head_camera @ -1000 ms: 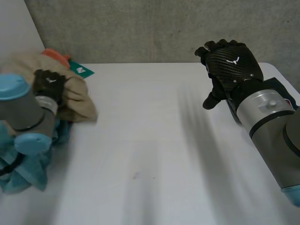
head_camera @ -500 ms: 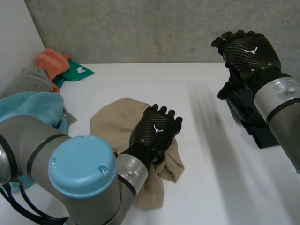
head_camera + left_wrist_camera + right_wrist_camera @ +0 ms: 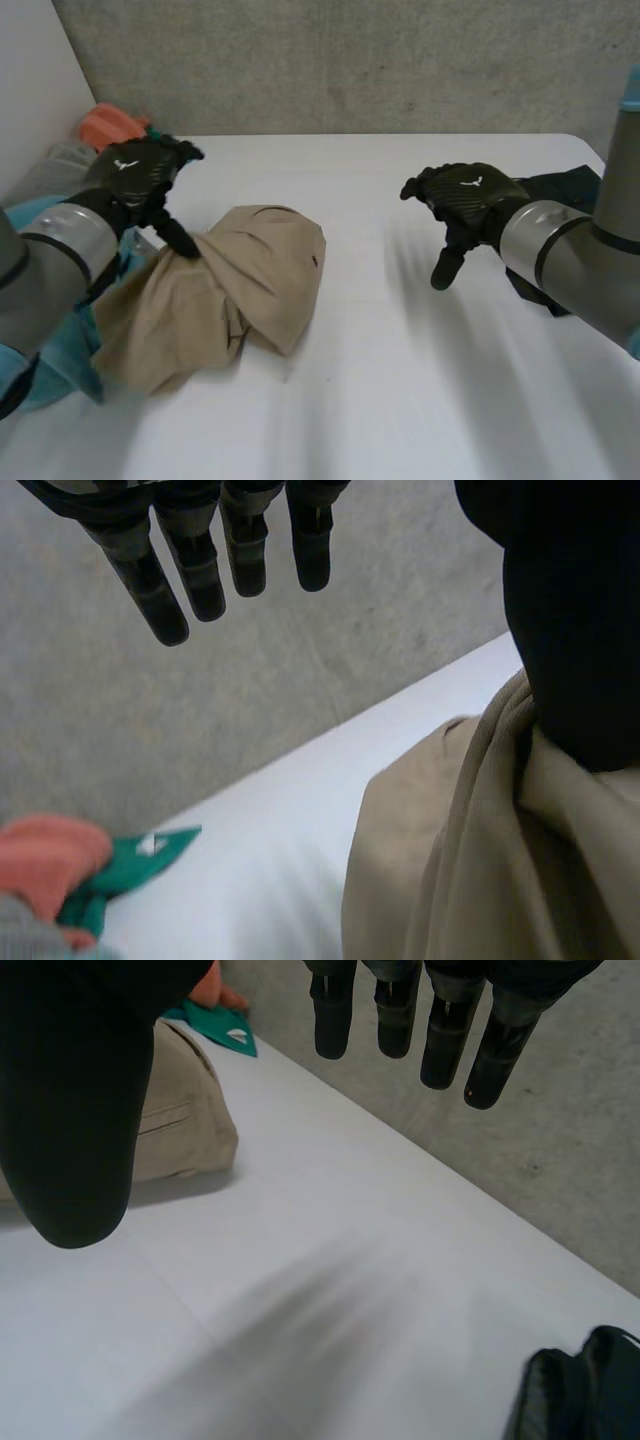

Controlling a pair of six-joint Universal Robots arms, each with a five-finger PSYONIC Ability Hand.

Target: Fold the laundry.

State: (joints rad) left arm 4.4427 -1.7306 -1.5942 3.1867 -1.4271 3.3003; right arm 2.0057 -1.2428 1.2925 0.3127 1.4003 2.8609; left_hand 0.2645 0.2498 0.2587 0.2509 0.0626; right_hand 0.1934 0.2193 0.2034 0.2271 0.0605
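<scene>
A crumpled tan garment point(image 3: 240, 280) lies on the white table point(image 3: 380, 400), left of the middle. My left hand point(image 3: 140, 175) is at the garment's far left edge with its fingers point(image 3: 200, 570) straight and spread in the air. Its thumb point(image 3: 570, 630) rests on a raised fold of the tan garment point(image 3: 450, 860). My right hand point(image 3: 465, 195) hovers over bare table to the right of the garment, fingers point(image 3: 400, 1020) straight and holding nothing. The tan garment point(image 3: 175, 1110) lies beyond its thumb.
A laundry pile sits at the table's left end: a blue towel point(image 3: 55, 360), an orange cloth point(image 3: 105, 125), a green cloth point(image 3: 130, 870) and a grey piece point(image 3: 50, 160). A dark garment point(image 3: 570, 185) lies at the right edge, behind my right arm. A concrete wall backs the table.
My left hand dragged the tan garment from the pile onto the table, opened and drew back to its left edge. My right hand came down and inward toward the table.
</scene>
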